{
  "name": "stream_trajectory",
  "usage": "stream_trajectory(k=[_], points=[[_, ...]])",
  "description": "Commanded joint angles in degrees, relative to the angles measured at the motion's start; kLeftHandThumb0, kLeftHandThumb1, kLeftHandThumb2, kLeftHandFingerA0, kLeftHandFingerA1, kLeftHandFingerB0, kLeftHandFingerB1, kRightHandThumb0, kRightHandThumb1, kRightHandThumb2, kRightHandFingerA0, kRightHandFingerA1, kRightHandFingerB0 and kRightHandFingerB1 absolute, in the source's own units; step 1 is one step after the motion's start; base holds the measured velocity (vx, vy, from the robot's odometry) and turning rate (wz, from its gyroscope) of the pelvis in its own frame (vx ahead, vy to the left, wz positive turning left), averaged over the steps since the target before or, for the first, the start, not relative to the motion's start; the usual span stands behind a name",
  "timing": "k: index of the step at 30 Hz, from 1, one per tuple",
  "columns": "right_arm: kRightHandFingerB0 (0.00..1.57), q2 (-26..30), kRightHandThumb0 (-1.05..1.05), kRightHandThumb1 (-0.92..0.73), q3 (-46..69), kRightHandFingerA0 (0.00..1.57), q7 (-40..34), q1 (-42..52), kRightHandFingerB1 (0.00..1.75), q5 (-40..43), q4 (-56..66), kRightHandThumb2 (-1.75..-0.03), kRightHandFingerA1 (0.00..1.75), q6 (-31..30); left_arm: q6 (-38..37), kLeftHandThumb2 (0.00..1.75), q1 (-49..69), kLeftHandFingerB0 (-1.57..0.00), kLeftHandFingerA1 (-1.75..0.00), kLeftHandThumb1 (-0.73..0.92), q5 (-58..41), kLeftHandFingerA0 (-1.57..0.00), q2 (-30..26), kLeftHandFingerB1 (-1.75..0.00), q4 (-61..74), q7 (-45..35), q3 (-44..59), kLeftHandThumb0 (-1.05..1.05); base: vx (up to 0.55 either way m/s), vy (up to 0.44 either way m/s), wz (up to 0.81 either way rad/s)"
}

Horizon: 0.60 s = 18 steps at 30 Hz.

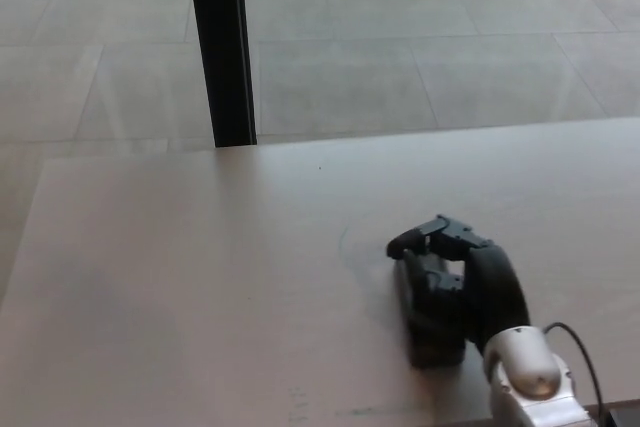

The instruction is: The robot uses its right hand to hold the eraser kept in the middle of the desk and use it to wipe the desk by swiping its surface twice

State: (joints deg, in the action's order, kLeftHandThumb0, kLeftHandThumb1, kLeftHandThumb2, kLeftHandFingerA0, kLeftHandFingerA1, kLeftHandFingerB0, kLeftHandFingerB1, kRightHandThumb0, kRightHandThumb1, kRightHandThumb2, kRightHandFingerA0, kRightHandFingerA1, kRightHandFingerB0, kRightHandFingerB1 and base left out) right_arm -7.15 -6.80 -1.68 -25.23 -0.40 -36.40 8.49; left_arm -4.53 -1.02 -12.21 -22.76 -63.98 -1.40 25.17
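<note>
Reaching in from the lower right of the head view, the robot's black right hand (462, 287) is seen curled tightly around a dark rectangular block eraser (430, 322), which is pressed flat on the pale wood-grain desk (180, 277) near its middle. A black vertical post (222, 47) is seen beyond the desk's far edge.

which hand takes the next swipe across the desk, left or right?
Right. The right hand is already over the middle of the desk, its fingers wrapped around a dark block that looks like the eraser, which rests on the surface. The left hand is not in view.
</note>
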Motion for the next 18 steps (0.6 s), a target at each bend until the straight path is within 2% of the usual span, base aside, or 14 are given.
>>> stream_trajectory(k=[1, 2, 3, 4, 5, 7, 8, 9, 10, 12, 13, 16, 17, 18], points=[[0.69, -3.13, -0.45, -0.67, -5.54, 0.98, 2.47, 4.76, 1.64, -2.94, -1.95, -0.85, 1.75, -6.26, 0.26, 0.94, -0.36, -0.57, -0.82, 0.5, -0.23, -0.76, -1.08, -0.71, 0.31, 0.17, 0.16, -0.48, 0.0, 0.0, 0.0], [0.7, -3.22, -0.44, -0.68, -5.82, 0.96, 2.42, 4.89, 1.64, -2.9, -1.73, -0.84, 1.75, -6.74, 0.12, 0.6, -0.14, -0.62, -0.77, 0.67, -0.24, -0.76, -1.14, -0.66, 0.49, 0.0, 0.18, -0.45, 0.0, 0.0, 0.0], [0.68, -3.16, -0.43, -0.69, -5.97, 0.96, 2.65, 5.18, 1.68, -2.62, -1.1, -0.83, 1.75, -7.23, 0.2, 0.6, -0.1, -0.64, -0.77, 0.67, -0.21, -0.76, -1.13, -0.66, 0.63, 0.09, 0.17, -0.44, 0.0, 0.0, 0.0], [0.68, -3.09, -0.42, -0.7, -6.09, 0.96, 2.59, 5.35, 1.65, -2.51, -0.62, -0.82, 1.75, -7.74, 0.26, 0.6, -0.05, -0.64, -0.77, 0.68, -0.24, -0.76, -1.08, -0.67, 0.82, 0.14, 0.19, -0.44, 0.0, 0.0, 0.0], [0.74, -2.96, -0.4, -0.68, -6.14, 0.96, 2.12, 5.53, 1.55, -2.69, 0.04, -0.86, 1.75, -8.7, 0.56, 0.61, 0.14, -0.64, -0.76, 0.69, 0.0, -0.76, -1.07, -0.67, 1.36, 0.29, -0.05, -0.44, 0.0, 0.0, 0.0], [0.78, -2.83, -0.39, -0.65, -6.12, 0.99, 1.8, 5.9, 1.55, -2.8, 1.01, -0.91, 1.75, -9.39, 0.62, 0.6, 0.27, -0.65, -0.77, 0.69, 0.06, -0.76, -1.08, -0.67, 1.63, 0.22, -0.12, -0.44, 0.0, 0.0, 0.0], [0.75, -2.15, -0.38, -0.67, -7.24, 1.03, 0.9, 6.42, 1.63, -4.62, 1.59, -0.94, 1.75, -9.57, 0.51, 0.58, 0.35, -0.68, -0.79, 0.68, -0.56, -0.78, -1.25, -0.69, 0.84, -0.15, 0.53, -0.44, 0.0, 0.0, 0.0], [0.75, -2.14, -0.38, -0.67, -7.3, 1.03, 0.89, 6.41, 1.63, -4.63, 1.67, -0.94, 1.75, -9.68, 0.51, 0.58, 0.34, -0.68, -0.79, 0.68, -0.57, -0.78, -1.24, -0.69, 0.82, -0.16, 0.56, -0.44, 0.0, 0.0, 0.0], [0.78, -1.41, -0.35, -0.64, -6.88, 1.03, 2.08, 6.73, 1.61, -3.89, 1.64, -1.02, 1.75, -8.45, 0.65, 0.6, 0.17, -0.64, -0.77, 0.68, -0.24, -0.76, -1.35, -0.66, 0.47, 0.01, 0.3, -0.44, 0.0, 0.0, 0.0], [0.82, -0.5, -0.35, -0.63, -6.65, 1.01, 2.88, 6.79, 1.57, -3.55, 2.01, -1.02, 1.75, -8.46, 0.32, 0.61, 0.11, -0.63, -0.78, 0.69, -0.01, -0.76, -1.43, -0.65, -0.04, -0.27, 0.1, -0.45, 0.0, 0.0, 0.0], [0.7, 1.4, -0.41, -0.73, -6.13, 0.99, 3.8, 6.34, 1.65, -3.62, 2.18, -0.85, 1.75, -9.13, 0.64, 0.58, -0.01, -0.64, -0.78, 0.69, 0.0, -0.78, -1.31, -0.65, 0.12, 0.52, 0.16, -0.44, 0.0, 0.0, 0.0], [0.71, 4.72, -0.42, -0.76, -4.72, 0.97, 3.85, 5.08, 1.63, -3.92, 2.68, -0.79, 1.75, -9.78, 0.39, 0.6, 0.28, -0.64, -0.76, 0.68, 0.76, -0.8, -1.56, -0.65, 0.24, 0.51, -0.52, -0.46, 0.0, 0.0, 0.0], [0.72, 5.63, -0.4, -0.74, -3.8, 0.97, 4.45, 4.79, 1.62, -3.17, 2.04, -0.79, 1.75, -8.55, 0.26, 0.91, 0.3, -0.64, -0.85, 0.48, 0.1, -0.8, -1.32, -0.74, 0.18, 0.17, 0.0, -0.48, 0.0, 0.0, 0.0], [0.72, 6.04, -0.4, -0.74, -3.42, 0.97, 4.73, 4.65, 1.62, -2.83, 1.77, -0.79, 1.75, -8.03, 0.21, 0.91, 0.3, -0.64, -0.85, 0.48, -0.19, -0.8, -1.22, -0.74, 0.16, 0.02, 0.22, -0.48, 0.0, 0.0, 0.0]])
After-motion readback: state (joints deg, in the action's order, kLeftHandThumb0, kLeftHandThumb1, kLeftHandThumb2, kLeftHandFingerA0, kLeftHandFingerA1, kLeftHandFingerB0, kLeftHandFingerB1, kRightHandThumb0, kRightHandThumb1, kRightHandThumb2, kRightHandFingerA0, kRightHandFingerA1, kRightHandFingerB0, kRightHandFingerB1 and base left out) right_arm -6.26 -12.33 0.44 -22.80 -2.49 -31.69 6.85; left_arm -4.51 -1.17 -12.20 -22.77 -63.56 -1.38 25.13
